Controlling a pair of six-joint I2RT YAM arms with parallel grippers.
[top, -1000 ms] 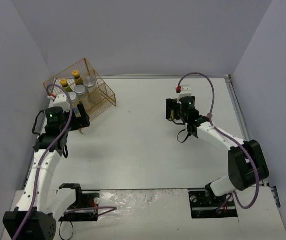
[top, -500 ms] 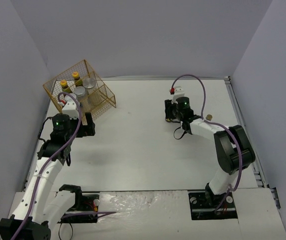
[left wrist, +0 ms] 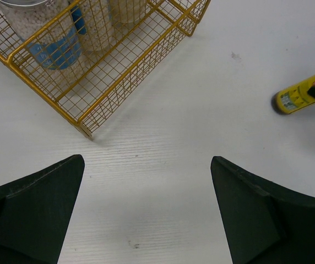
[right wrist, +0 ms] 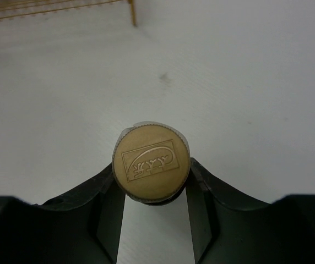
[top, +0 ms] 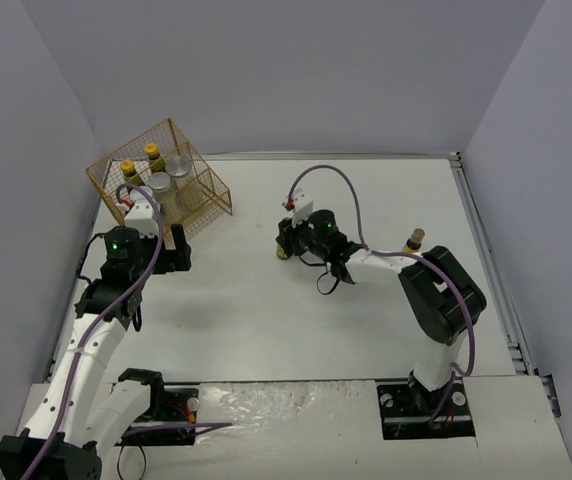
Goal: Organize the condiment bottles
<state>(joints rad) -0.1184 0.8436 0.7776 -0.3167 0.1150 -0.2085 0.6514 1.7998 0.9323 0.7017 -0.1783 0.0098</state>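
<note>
- Right gripper (top: 288,241): clenched on one slim bottle (left wrist: 296,97), pinching it just below its gold cap (right wrist: 151,163). It is held over mid-table, and whether the base end touches the surface cannot be told.
- Long axis: the cap faces straight into the right wrist camera, so the bottle runs away from the claw along its line of reach. In the left wrist view it lies tilted nearly flat, dark base end towards the wire basket (left wrist: 125,71).
- Bearing: the basket lies to the left of the held bottle and farther back, near but apart, with bare table (left wrist: 163,137) between them. The carry likely runs that way.
- Left gripper (left wrist: 146,160): released, jaws wide, nothing between them. It sits just beside the basket's near corner and is the nearer arm to the basket.
- Basket contents: yellow-capped bottles (top: 126,166) and silver-lidded jars (top: 158,182), all upright.
- Spare bottle (top: 413,239): upright, well apart on the right.
- Markings: the cap carries an embossed framed emblem, with no legible lettering. The held bottle's yellow label has print too fine to read. One jar bears a blue label (left wrist: 58,52), its text unreadable.
</note>
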